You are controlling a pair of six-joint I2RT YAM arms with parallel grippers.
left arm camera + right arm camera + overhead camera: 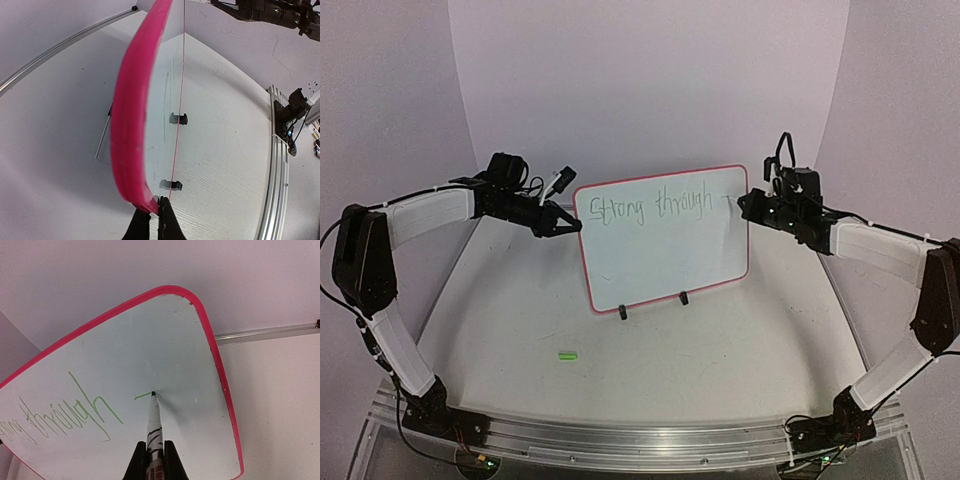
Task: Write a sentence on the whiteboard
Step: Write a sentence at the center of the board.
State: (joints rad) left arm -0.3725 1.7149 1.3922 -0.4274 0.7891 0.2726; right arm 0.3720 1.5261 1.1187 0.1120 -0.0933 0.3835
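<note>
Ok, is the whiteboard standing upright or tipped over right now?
Upright: the whiteboard stands on its two black clip feet, the left gripper pinching its left edge.

Whiteboard: rectangular, glossy white, with a thin pink-red frame and rounded corners. It stands upright on the desk on two small black clip feet, behind the desk's middle, its left end closer to the desk's near edge than its right end. Green handwriting along the top reads "Strong through", followed by a short fresh stroke near the upper right corner; the lower part is blank. The left pincer clamps the left frame edge. A marker tip touches the stroke's end.
</note>
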